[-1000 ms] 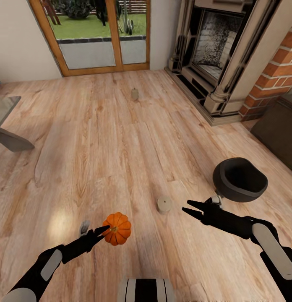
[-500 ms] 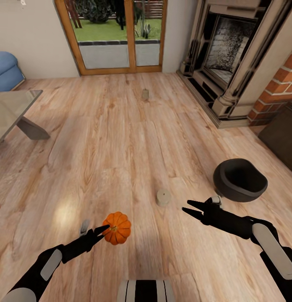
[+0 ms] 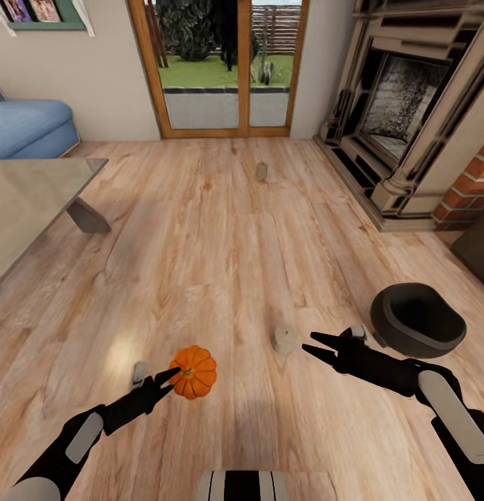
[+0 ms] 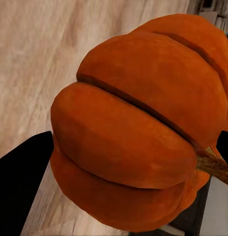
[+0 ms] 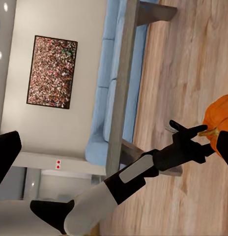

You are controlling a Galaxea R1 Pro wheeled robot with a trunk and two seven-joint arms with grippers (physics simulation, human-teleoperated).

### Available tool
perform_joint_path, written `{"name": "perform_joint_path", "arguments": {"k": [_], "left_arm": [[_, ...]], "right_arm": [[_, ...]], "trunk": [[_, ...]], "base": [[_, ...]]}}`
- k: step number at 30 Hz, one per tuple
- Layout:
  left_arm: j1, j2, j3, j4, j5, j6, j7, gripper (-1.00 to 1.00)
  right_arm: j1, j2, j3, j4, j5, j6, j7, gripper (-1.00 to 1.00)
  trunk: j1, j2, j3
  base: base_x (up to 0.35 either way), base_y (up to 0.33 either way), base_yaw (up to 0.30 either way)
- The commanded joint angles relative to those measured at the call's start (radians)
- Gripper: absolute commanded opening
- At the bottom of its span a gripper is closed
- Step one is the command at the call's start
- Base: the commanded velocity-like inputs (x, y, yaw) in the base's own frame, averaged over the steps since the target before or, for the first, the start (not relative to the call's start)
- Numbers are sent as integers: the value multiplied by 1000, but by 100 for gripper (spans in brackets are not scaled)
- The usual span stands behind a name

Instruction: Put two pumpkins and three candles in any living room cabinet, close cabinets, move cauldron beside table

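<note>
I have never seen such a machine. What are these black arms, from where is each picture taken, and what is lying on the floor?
This is a simulated two-armed robot. The wide picture comes from its head, looking down over both arms. The other two pictures come from cameras near each gripper.

The left gripper holds a pumpkin, which looms large in the left wrist picture. The right gripper is open and empty.

On the wooden floor lie a black cauldron, a candle near the right gripper, and another candle farther off, towards the glass door. A grey table stands at the left and a fireplace at the right.
</note>
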State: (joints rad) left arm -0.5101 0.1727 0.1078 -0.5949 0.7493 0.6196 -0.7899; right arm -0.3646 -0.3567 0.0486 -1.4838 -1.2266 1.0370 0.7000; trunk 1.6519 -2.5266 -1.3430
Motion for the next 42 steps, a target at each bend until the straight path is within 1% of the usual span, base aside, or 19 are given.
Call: {"name": "perform_joint_path", "arguments": {"k": [1,6,10,15,30,42], "left_arm": [[-1,0,0,0,0,5,2,-100],[0,-1,-1,0,-1,5,2,-100],[0,-2,-13,0,-1,5,2,-100],[0,-2,-19,0,-1,5,6,-100],[0,-1,-19,-5,-1,6,7,-100],[0,-2,-20,-6,1,6,7,-100]], "right_arm": [[0,-1,1,0,4,2,6,100],[0,-1,1,0,4,2,6,100],[0,-1,0,0,4,2,5,100],[0,-1,0,0,4,2,4,100],[0,-1,1,0,4,2,6,100],[0,-1,1,0,4,2,7,100]], "trunk": [[-1,0,5],[-3,1,30],[-5,2,47],[-7,3,67],[-14,7,125],[-19,10,172]], "base": [[0,0,194],[-149,0,194],[-312,0,93],[-327,-44,72],[-304,-122,259],[-31,-17,272]]}}
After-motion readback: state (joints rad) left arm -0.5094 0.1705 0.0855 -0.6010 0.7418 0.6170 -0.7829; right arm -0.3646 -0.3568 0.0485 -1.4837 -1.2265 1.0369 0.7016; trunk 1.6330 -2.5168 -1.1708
